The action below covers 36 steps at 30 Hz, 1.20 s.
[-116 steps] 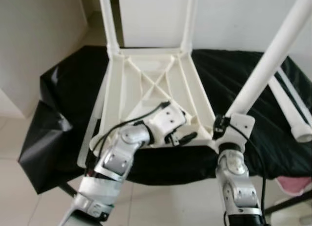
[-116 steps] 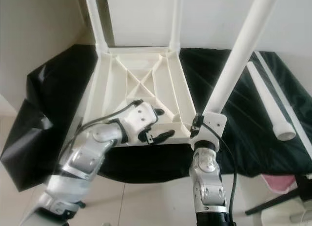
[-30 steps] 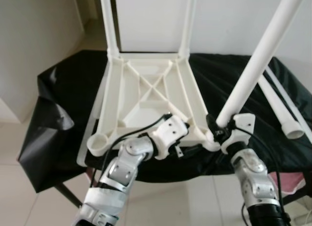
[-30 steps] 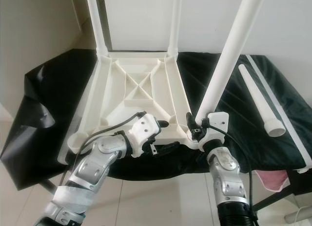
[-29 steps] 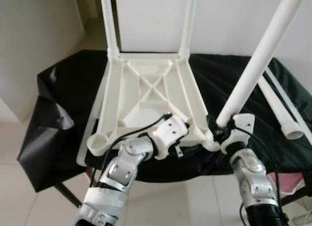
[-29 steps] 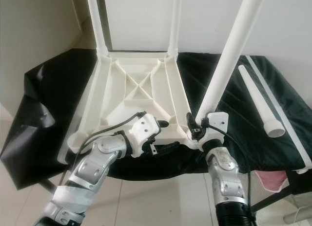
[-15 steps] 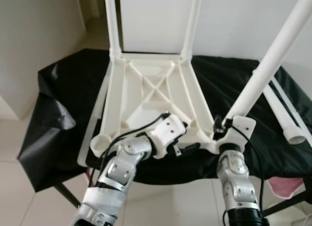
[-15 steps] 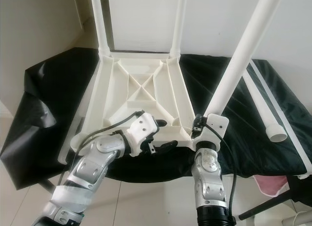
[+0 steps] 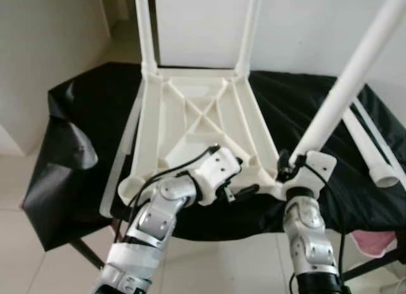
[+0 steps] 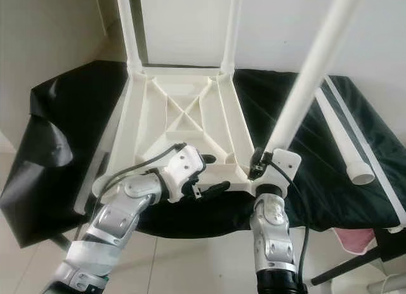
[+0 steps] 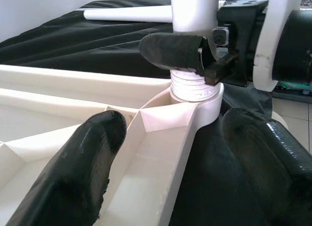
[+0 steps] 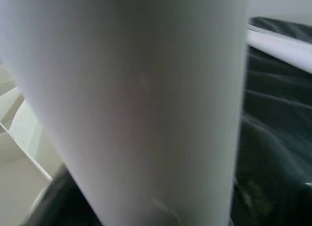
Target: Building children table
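Table leg [image 9: 346, 91] more upright; spare leg [image 10: 342, 132] beside.

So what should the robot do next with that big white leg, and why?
Probably keep twisting it down. The right gripper is shut on the white leg, whose threaded end sits in the corner socket of the upside-down table top, with threads showing above the rim. The left gripper straddles the frame edge beside it, steadying it.

One upturned tabletop [image 9: 196, 126], four white legs [image 9: 346, 97], two end effectors [image 9: 238, 192].
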{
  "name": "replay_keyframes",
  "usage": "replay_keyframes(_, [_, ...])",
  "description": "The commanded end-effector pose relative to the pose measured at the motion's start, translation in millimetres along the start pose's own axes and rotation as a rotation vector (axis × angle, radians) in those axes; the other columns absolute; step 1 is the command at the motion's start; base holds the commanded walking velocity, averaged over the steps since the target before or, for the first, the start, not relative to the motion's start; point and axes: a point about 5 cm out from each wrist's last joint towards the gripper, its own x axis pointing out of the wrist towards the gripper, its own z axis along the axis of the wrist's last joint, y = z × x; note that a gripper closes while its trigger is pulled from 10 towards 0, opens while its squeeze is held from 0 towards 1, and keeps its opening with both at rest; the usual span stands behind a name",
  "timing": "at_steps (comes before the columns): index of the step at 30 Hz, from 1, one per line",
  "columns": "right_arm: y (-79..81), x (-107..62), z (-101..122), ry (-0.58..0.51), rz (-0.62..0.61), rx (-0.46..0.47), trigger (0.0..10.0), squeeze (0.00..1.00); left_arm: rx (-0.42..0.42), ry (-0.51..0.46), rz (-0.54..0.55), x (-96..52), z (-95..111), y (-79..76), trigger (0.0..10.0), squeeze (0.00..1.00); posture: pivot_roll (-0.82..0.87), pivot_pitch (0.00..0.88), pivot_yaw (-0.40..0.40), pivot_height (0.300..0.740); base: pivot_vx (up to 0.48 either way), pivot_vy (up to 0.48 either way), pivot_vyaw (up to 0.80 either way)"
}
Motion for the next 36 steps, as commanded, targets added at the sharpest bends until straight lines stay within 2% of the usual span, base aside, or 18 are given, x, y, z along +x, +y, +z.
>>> replay_keyframes(1, [1.3,-2.9,4,-0.025,0.071,0.045,10.0,1.0,0.005,0.002,0.091,1.4,3,4.3,10.0,0.0,-0.06,0.002,-0.02,0.74,0.0,0.0,0.0])
replay_keyframes(5, [-1.0,-2.1,5,-0.026,0.109,0.045,10.0,1.0,0.003,0.001,0.088,1.8,3,3.3,10.0,0.0,-0.05,0.004,-0.019,0.74,0.0,0.0,0.0])
replay_keyframes(6, [-4.8,-0.7,6,-0.031,0.139,0.024,10.0,0.0,0.004,0.0,0.084,1.9,3,1.7,10.0,0.0,-0.05,0.006,-0.018,0.74,0.0,0.0,0.0])
replay_keyframes(10, [-9.1,0.5,8,-0.034,0.204,-0.013,10.0,0.0,0.01,-0.001,0.077,2.0,3,-0.1,10.0,0.0,-0.06,0.009,-0.014,0.74,0.0,0.0,0.0])
replay_keyframes(13, [-10.5,-0.1,4,-0.012,0.323,-0.06,10.0,0.0,0.02,0.0,0.071,2.9,4,-1.3,10.0,0.0,-0.06,0.014,-0.011,0.74,0.0,0.0,0.0])
replay_keyframes(17, [-12.4,-0.2,4,-0.007,0.397,-0.085,10.0,0.0,0.024,-0.005,0.068,3.5,6,-2.3,10.0,0.0,-0.06,0.017,-0.009,0.74,0.0,0.0,0.0])
replay_keyframes(24, [-27.4,3.5,6,0.025,0.561,-0.156,10.0,0.0,0.031,-0.013,0.06,3.8,9,-4.0,10.0,0.0,-0.05,0.019,-0.004,0.74,0.0,0.0,0.0])
replay_keyframes(34, [-36.6,11.1,7,0.063,0.684,-0.203,10.0,0.0,0.059,-0.005,0.019,4.8,9,-7.7,10.0,0.0,-0.06,0.017,0.007,0.74,0.0,0.0,0.0])
replay_keyframes(35, [-41.1,20.8,9,0.075,0.724,-0.257,10.0,0.0,0.063,-0.011,0.008,6.7,12,-8.7,10.0,0.0,-0.06,0.017,0.011,0.74,0.0,0.0,0.0])
replay_keyframes(36, [-41.1,20.8,9,0.075,0.724,-0.257,10.0,0.0,0.063,-0.011,0.008,6.7,12,-8.7,10.0,0.0,-0.06,0.017,0.011,0.74,0.0,0.0,0.0])
